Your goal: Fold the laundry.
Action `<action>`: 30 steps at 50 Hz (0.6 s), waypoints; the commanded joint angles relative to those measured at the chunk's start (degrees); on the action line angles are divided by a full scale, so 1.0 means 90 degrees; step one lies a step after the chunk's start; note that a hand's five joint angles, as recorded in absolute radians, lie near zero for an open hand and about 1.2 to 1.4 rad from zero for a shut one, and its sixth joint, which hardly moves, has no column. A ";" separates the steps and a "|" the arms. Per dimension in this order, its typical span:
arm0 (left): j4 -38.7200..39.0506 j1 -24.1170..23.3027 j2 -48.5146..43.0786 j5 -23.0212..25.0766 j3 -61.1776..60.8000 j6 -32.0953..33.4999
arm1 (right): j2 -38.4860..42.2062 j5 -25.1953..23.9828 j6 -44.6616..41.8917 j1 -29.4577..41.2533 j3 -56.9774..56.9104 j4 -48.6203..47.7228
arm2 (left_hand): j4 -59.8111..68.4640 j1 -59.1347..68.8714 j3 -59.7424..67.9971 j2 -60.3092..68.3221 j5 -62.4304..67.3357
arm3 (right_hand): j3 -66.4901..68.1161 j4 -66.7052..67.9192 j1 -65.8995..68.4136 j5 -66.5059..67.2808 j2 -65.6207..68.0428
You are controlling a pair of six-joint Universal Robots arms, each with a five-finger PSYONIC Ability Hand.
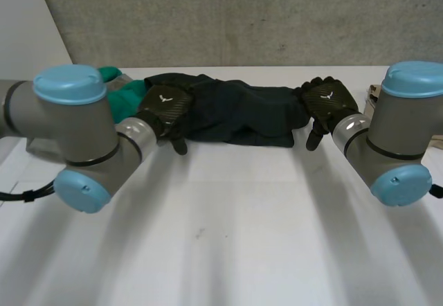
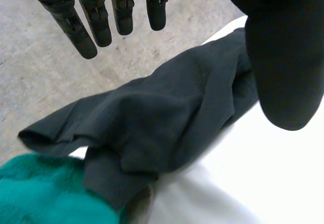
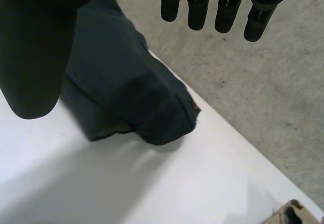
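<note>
Dark garment (image 1: 235, 115) lies bunched at the far edge of the counter (image 1: 228, 237), between left robot hand (image 1: 165, 105) and right robot hand (image 1: 327, 100) — both spread, gripping nothing. Soft and limp, likely — take it by its ends.

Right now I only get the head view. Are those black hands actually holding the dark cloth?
Observer: No. The left wrist view shows the left hand open, with its fingers straight and not closed round the dark cloth.
Operator: And the right one?
Observer: Its wrist view shows the right hand open too, fingers straight, reaching past the cloth's end.
Operator: Is the green cloth separate?
Observer: No. The dark cloth's end lies over the green cloth at its edge.
</note>
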 commanded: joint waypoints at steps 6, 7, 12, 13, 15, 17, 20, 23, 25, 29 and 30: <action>-0.1533 -0.0477 -0.2079 -0.0543 0.3193 0.0078 | 0.1795 -0.0152 -0.0738 -0.0050 -0.1797 -0.0902 | -0.0173 -0.0218 -0.0214 -0.0186 -0.0338 | 0.0212 0.0214 0.0120 0.0105 0.0223; -0.1622 -0.0497 -0.2256 -0.0593 0.3440 0.0088 | 0.1933 -0.0181 -0.0777 -0.0059 -0.1974 -0.0912 | -0.0173 -0.0218 -0.0214 -0.0186 -0.0338 | 0.0212 0.0214 0.0120 0.0105 0.0223; -0.2228 -0.0536 -0.3155 -0.0730 0.4769 0.0175 | 0.2715 -0.0494 -0.0846 -0.0118 -0.2892 -0.0854 | 0.0337 0.0291 0.0295 0.0323 0.0172 | 0.0716 0.0718 0.0624 0.0608 0.0727; -0.2470 -0.0575 -0.3379 -0.0701 0.5148 0.0224 | 0.2909 -0.0630 -0.0827 -0.0137 -0.3135 -0.0747 | 0.0318 0.0273 0.0277 0.0304 0.0153 | 0.0957 0.0959 0.0865 0.0850 0.0969; -0.2696 -0.0624 -0.3547 -0.0720 0.5472 0.0292 | 0.3086 -0.0738 -0.0807 -0.0138 -0.3371 -0.0658 | 0.0318 0.0273 0.0277 0.0304 0.0153 | 0.1387 0.1389 0.1295 0.1280 0.1398; -0.2951 -0.0712 -0.3693 -0.0730 0.5883 0.0371 | 0.3311 -0.0845 -0.0787 -0.0147 -0.3635 -0.0600 | 0.0355 0.0310 0.0314 0.0341 0.0190 | 0.2228 0.2230 0.2136 0.2121 0.2239; -0.2932 -0.0751 -0.3888 -0.0827 0.6312 0.0497 | 0.3545 -0.0924 -0.0778 -0.0147 -0.3908 -0.0551 | 0.0653 0.0607 0.0612 0.0639 0.0488 | 0.3347 0.3349 0.3254 0.3239 0.3358; -0.2942 -0.0800 -0.3977 -0.0935 0.6479 0.0517 | 0.3624 -0.0934 -0.0768 -0.0147 -0.4036 -0.0502 | 0.0673 0.0628 0.0632 0.0659 0.0508 | 0.4879 0.4881 0.4786 0.4771 0.4890; -0.2951 -0.0868 -0.3987 -0.1023 0.6480 0.0527 | 0.3566 -0.0953 -0.0719 -0.0147 -0.4105 -0.0424 | 0.0636 0.0591 0.0595 0.0622 0.0471 | 0.7379 0.7381 0.7287 0.7272 0.7391; -0.2942 -0.0878 -0.3889 -0.1140 0.6275 0.0518 | 0.3040 -0.1021 -0.0456 -0.0099 -0.3988 0.0005 | 0.0505 0.0460 0.0464 0.0492 0.0340 | 0.7579 0.7581 0.7487 0.7471 0.7590; -0.2932 -0.0868 -0.3850 -0.1169 0.6217 0.0517 | 0.2864 -0.1031 -0.0417 -0.0079 -0.3910 0.0141 | 0.0486 0.0441 0.0445 0.0473 0.0321 | 0.7579 0.7581 0.7487 0.7471 0.7590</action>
